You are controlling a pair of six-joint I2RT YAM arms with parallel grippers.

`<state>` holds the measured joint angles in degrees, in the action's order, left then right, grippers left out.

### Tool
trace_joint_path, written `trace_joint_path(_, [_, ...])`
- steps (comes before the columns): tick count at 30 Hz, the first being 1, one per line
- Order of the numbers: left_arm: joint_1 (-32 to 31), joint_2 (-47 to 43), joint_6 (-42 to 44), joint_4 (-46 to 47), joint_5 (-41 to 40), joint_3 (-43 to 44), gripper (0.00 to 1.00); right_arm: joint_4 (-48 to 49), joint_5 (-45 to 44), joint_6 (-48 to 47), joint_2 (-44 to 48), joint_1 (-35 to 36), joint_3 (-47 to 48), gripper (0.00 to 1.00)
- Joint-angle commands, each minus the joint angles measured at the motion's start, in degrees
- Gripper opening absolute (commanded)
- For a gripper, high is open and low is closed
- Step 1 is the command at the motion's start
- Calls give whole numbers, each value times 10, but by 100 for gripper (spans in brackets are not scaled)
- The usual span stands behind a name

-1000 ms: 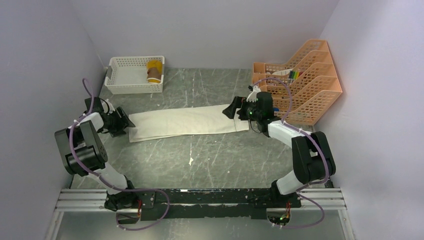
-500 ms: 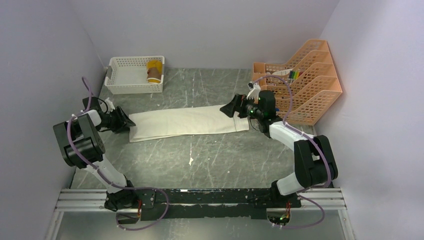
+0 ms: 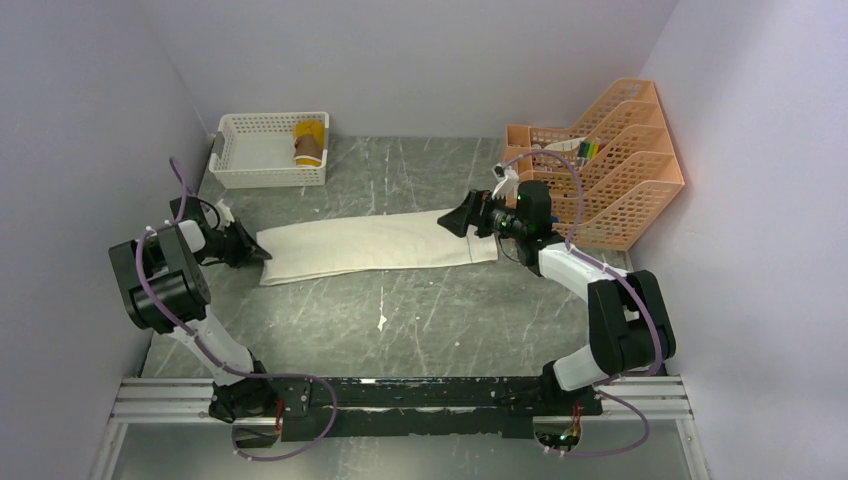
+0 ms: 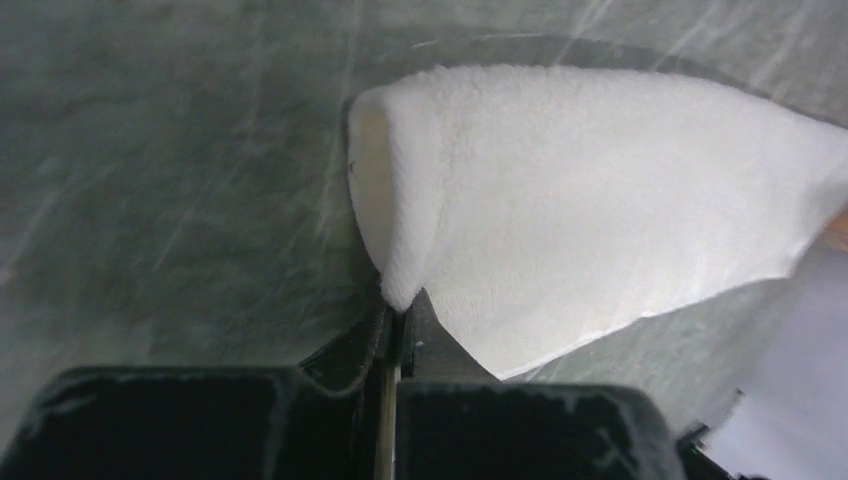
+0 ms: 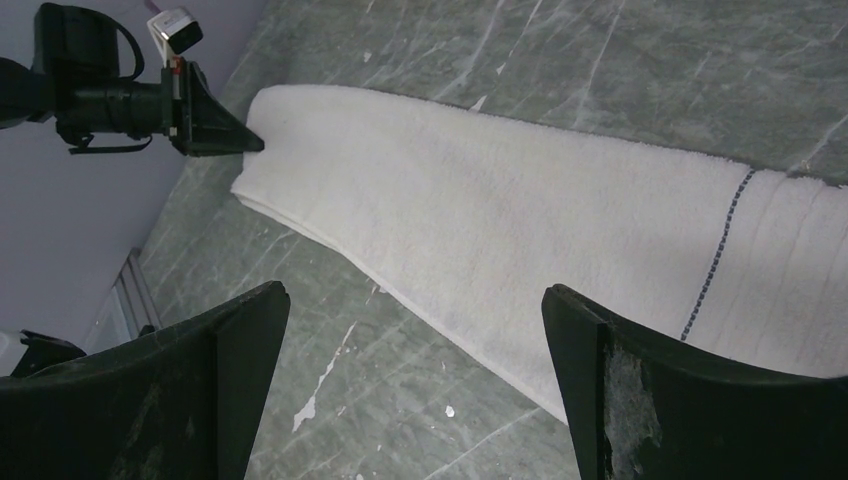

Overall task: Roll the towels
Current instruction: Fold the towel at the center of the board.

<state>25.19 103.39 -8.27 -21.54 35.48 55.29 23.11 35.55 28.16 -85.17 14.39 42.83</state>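
Note:
The cream towel (image 3: 375,245) lies flat as a long strip across the middle of the table. My left gripper (image 3: 258,252) is at its left end, shut on the middle of that end's edge, which lifts slightly off the table; the fingertips (image 4: 405,312) meet with cloth pinched between them. My right gripper (image 3: 450,222) hovers over the right end of the cream towel (image 5: 480,190), jaws wide open (image 5: 415,292) and holding nothing. The mustard-yellow towel (image 3: 310,142) sits rolled inside the white basket (image 3: 265,180).
An orange lattice file rack (image 3: 610,160) stands at the back right, close behind the right arm. The white basket is at the back left. Walls close in on both sides. A white scuff (image 3: 382,322) marks the table in front of the towel.
My left gripper has shut on the middle of the towel's left edge after nudging in toward it. The right gripper lifted slightly and stays open.

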Motion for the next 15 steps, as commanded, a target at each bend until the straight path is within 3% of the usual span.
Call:
trace_joint_path(1, [7, -77, -10, -32, -132, -22, 7, 10, 6, 1, 7, 5, -5, 100])
trace_joint_path(8, [63, -197, 7, -56, -331, -23, 7, -15, -26, -11, 17, 44, -1, 100])
trace_joint_path(15, [28, -211, -11, -99, -290, 24, 7, -51, -41, -21, 13, 69, 23, 100])
